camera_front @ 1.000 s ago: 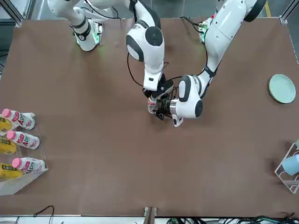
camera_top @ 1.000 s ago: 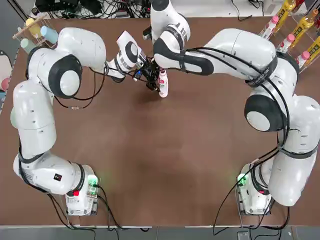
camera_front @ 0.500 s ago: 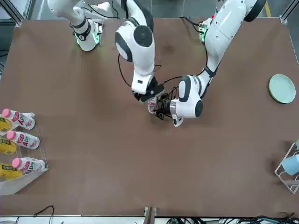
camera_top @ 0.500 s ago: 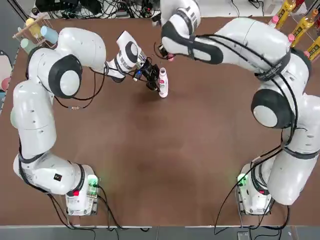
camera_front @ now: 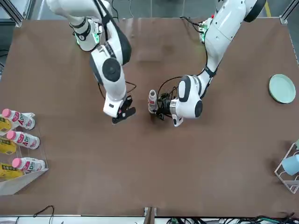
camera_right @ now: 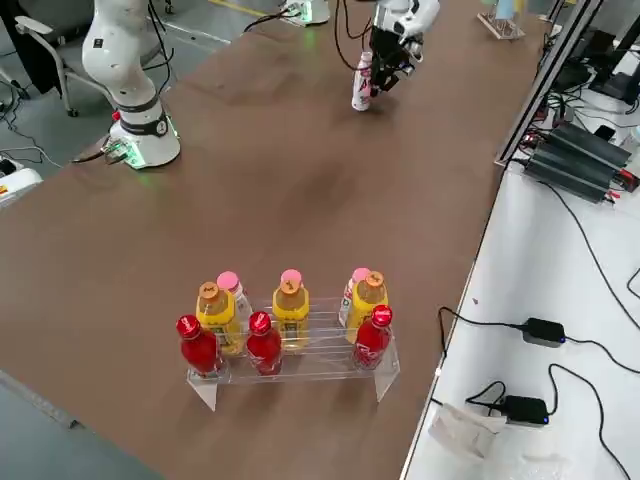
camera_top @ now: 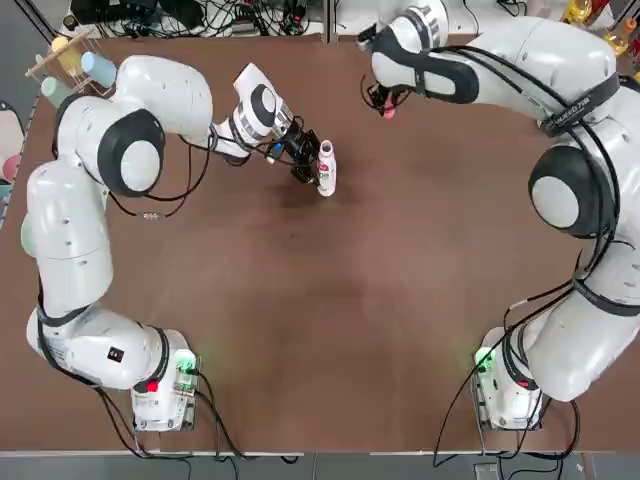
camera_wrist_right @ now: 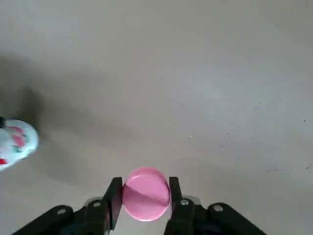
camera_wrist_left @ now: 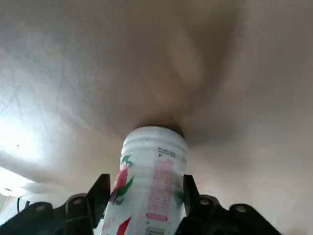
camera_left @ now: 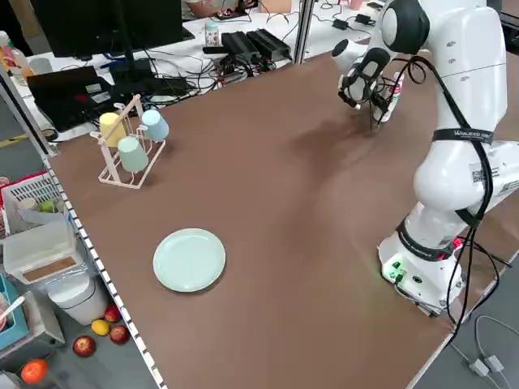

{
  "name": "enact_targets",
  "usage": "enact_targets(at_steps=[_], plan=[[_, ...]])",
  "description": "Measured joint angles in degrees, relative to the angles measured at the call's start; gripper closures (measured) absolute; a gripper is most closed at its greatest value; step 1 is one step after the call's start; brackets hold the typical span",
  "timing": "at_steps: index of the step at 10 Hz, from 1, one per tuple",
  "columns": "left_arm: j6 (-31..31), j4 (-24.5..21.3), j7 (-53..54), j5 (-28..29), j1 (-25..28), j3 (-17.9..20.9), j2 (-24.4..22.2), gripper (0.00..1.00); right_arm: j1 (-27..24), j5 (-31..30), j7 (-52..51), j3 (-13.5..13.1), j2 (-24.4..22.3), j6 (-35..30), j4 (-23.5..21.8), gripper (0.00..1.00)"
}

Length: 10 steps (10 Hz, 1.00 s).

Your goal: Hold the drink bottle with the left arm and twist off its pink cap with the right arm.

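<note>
The left pincer [camera_top: 305,160] brackets the drink bottle [camera_top: 326,168] to steady it upright on the tabletop [camera_top: 330,330] (fingers apparently slackening). Farther off, the right pincer [camera_top: 385,105] pinches the pink cap [camera_wrist_right: 145,193], carried clear so the neck stays open.

A brown table [camera_top: 330,330] fills the scene. At its twelve o'clock edge a white bench [camera_left: 186,49] carries black cables and power boxes [camera_left: 251,44]. A grey floor [camera_right: 40,110] lies beyond, with a chair [camera_right: 40,40] at ten o'clock and a bin of fruit [camera_left: 89,336] at seven o'clock.
</note>
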Motion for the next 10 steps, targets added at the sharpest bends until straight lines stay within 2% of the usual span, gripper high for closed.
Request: enact_targets(at_steps=[3, 5, 6, 10], plan=[[-0.2, -0.2, -0.1, 0.5, 0.0, 0.2, 0.5, 0.21, -2.2, 0.0, -0.4, 0.0, -1.0, 8.2, -10.0, 0.56], [-0.6, -0.2, -0.1, 0.6, 0.0, 0.6, 0.6, 0.09, -2.7, 0.0, -0.5, 0.0, -1.0, 14.0, -14.3, 0.56], [-0.7, -0.2, -0.1, 1.3, 0.0, 0.7, 0.6, 0.00, -2.7, 0.0, -0.5, 0.3, -1.0, 14.8, -15.0, 0.56], [-2.2, -0.1, -0.1, 4.4, 1.2, 1.3, 0.5, 0.00, -2.1, 0.0, -0.5, 0.8, 0.1, 16.2, -16.2, 0.54]])
